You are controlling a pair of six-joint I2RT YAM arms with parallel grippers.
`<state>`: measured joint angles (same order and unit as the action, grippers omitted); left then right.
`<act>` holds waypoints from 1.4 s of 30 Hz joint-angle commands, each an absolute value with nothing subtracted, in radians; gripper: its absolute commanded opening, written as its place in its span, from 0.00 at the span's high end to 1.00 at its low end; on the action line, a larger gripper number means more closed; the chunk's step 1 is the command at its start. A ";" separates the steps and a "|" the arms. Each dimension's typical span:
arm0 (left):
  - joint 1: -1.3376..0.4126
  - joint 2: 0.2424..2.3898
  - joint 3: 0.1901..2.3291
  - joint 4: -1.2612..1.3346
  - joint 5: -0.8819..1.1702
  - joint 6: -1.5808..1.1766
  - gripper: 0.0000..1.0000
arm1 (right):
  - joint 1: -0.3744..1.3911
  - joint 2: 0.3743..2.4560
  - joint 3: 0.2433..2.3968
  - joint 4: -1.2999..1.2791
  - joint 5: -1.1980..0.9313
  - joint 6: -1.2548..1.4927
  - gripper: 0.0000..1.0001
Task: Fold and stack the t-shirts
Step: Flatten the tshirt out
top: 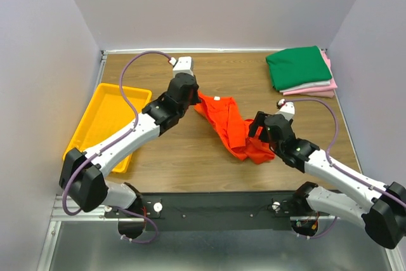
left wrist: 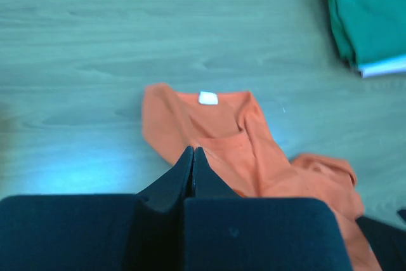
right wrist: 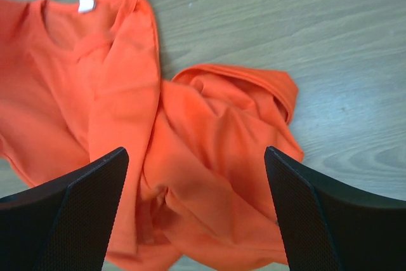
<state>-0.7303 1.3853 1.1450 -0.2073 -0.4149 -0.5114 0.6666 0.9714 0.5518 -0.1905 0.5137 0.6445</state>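
Cloth in a heap: orange t-shirt [top: 228,128] crumpled mid-counter [top: 190,157] between both arms, well apart from the folded stack [top: 299,68] in the far right corner. At the collar-side edge, left pincer [left wrist: 192,150] pressed together, hold on fabric impossible to confirm; above the bunched lower part, right pincer [right wrist: 196,153] spread wide. Advisable next: clamp a single outer layer only, then draw outward slowly and low, spreading the cloth flat for folding.

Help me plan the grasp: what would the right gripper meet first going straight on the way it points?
The crumpled orange t-shirt, lying straight ahead of the right gripper between its open fingers, with the table under it; how far off is unclear.
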 commanded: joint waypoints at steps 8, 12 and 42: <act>-0.555 1.327 1.009 -0.074 -0.221 -0.422 1.00 | 0.670 1.032 0.472 -0.216 0.321 0.719 0.09; -0.506 1.324 0.968 -0.013 -0.158 -0.405 1.00 | 0.670 1.066 0.463 -0.199 0.273 0.713 0.12; -0.382 1.201 1.149 -0.201 -0.167 -0.221 1.00 | 0.670 0.887 0.988 -0.452 0.477 0.456 1.00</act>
<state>-0.4046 1.2732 1.2003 -0.2249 -0.1192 -0.2657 0.6666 0.9382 0.8906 -0.3470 0.3302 0.5129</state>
